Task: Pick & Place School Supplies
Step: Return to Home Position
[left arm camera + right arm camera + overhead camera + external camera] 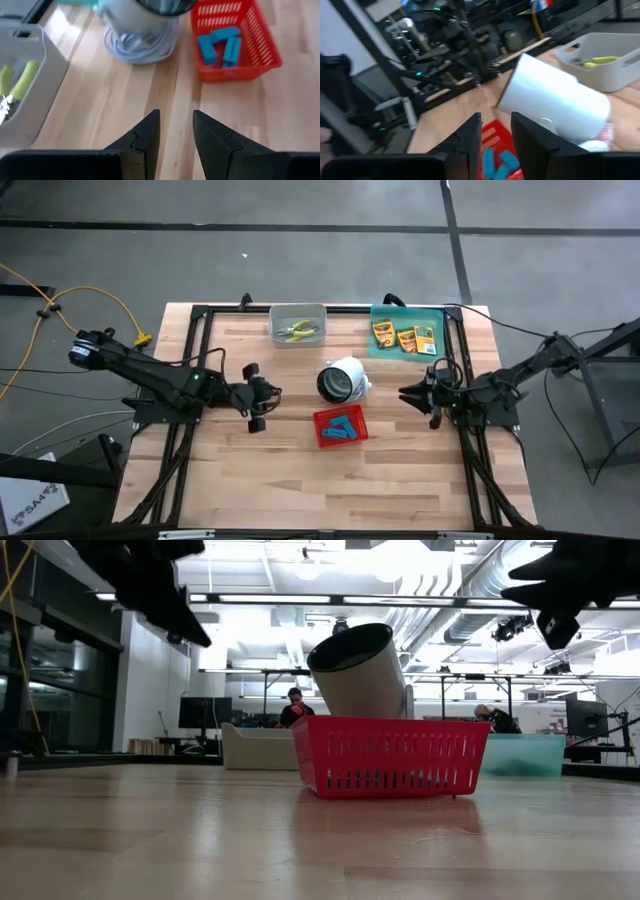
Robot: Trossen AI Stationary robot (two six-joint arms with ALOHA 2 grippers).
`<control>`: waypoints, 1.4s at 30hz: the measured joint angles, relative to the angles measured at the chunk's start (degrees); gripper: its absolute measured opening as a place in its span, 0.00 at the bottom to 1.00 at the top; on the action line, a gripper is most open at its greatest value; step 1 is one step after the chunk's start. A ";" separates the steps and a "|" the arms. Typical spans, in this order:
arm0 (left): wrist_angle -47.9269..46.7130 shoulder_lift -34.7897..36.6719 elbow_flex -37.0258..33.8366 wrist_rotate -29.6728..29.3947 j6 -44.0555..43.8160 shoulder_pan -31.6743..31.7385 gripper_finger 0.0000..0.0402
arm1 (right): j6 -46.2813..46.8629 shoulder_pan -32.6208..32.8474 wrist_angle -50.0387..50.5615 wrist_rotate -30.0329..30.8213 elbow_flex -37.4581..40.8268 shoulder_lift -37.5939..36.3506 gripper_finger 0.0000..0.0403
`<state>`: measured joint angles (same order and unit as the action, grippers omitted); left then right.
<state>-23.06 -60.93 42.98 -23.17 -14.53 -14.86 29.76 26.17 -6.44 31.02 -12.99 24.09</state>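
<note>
Three yellow-and-green crayon boxes (405, 337) lie flat in the green tray (437, 313) at the far right. Two yellow-green-handled plier tools (299, 332) lie in the grey bin (275, 320); they also show in the left wrist view (20, 82). Several light-blue blocks (342, 427) lie in the red basket (322, 439) and show in the left wrist view (220, 46). My left gripper (275, 395) hovers left of the basket, above the table, fingers slightly apart and empty (176, 125). My right gripper (405, 394) hovers right of the white cylinder, fingers slightly apart and empty (496, 125).
A white cylinder (343, 380) with a dark opening lies tilted just beyond the basket, a coiled cord (140, 45) at its base. Black frame rails (190, 360) run along the table's left, right and far sides. Bare wood (300, 480) lies toward the near edge. People show in the room behind (295, 705).
</note>
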 joint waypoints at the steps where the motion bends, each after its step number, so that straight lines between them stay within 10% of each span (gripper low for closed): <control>1: 0.51 -0.02 -0.69 0.52 0.09 0.76 0.27 | -0.01 -0.88 -0.08 -1.85 0.00 -0.06 0.24; 11: 10.54 0.00 -8.41 7.79 1.03 7.22 0.27 | -1.00 -7.40 -0.01 -10.57 0.00 0.66 0.24; 42: 11.42 4.15 -10.13 11.11 0.57 9.56 0.27 | -3.02 -9.37 2.87 -4.32 0.00 3.80 0.24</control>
<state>-11.63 -56.77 32.85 -12.05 -13.96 -5.30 26.74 16.80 -3.58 26.69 -12.99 27.89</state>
